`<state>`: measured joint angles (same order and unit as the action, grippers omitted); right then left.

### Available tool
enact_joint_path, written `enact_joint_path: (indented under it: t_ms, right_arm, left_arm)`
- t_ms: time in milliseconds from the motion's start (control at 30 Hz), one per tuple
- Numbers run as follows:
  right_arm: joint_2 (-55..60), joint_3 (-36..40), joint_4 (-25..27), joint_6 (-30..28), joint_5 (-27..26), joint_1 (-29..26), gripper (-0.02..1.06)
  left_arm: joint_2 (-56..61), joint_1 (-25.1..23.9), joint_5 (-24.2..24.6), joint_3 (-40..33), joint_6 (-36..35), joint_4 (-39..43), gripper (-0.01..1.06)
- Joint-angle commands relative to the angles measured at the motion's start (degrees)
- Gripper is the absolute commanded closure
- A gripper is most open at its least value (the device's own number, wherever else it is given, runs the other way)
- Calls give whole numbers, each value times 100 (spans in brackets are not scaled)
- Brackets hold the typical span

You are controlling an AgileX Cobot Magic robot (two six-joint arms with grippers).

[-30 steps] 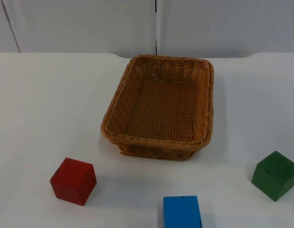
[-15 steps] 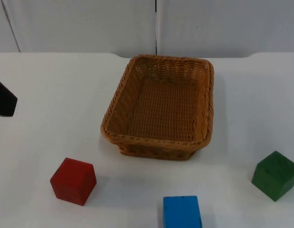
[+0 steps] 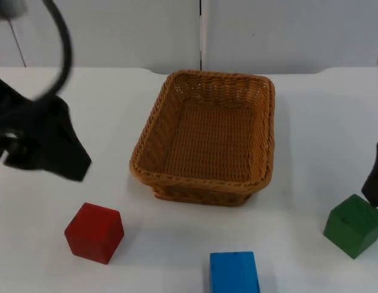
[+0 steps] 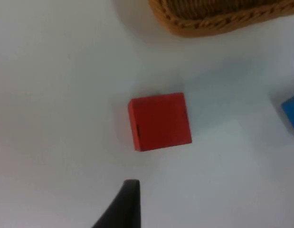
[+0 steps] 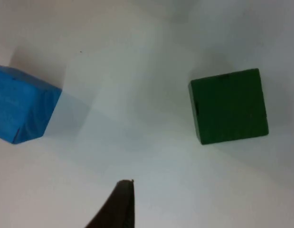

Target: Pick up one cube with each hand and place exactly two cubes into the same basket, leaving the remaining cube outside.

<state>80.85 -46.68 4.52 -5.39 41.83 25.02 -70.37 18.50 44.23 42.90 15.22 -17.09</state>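
A red cube (image 3: 94,232) sits on the white table at the front left, and my left gripper (image 3: 65,154) hovers just behind it, slightly to its left. The left wrist view has the red cube (image 4: 159,121) close ahead, beside the basket's rim (image 4: 208,21). An empty brown wicker basket (image 3: 201,182) stands mid-table. At the front right lies a green cube (image 3: 353,224), with my right gripper (image 3: 375,180) just behind it at the table's right edge. The green cube (image 5: 227,105) appears in the right wrist view. A blue cube (image 3: 234,273) rests at the front centre, apart from both grippers.
The grey partition wall (image 3: 115,30) closes off the table behind the basket. The blue cube (image 5: 23,104) lies a cube's width or more from the green one, and a slice of the blue cube (image 4: 291,113) borders the left wrist view.
Both arms have come into the top view: the left arm swung in from the left edge toward the red cube, and the right arm appeared at the right edge behind the green cube. The cubes and basket stayed put.
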Motion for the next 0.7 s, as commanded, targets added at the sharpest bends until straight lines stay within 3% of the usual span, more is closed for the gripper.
enact_joint_path:
  t_ms: [0,167,400,500,667]
  right_arm:
    - [168,-41,-33,2,-208,34,-1]
    - [469,-41,-108,2,-455,34,-1]
    - [877,-41,-179,2,-689,34,-1]
    - [1047,-41,-188,-19,-747,34,-1]
    - [1114,-41,-188,-19,-937,34,-1]
  left_arm:
    - [-337,322,-213,41,-408,337,3]
    - [-917,664,-474,102,-407,379,3]
    - [-1628,748,-805,234,-524,612,3]
    - [-1975,748,-1193,260,-954,1349,3]
    - [-2272,720,-1441,260,-954,1709,3]
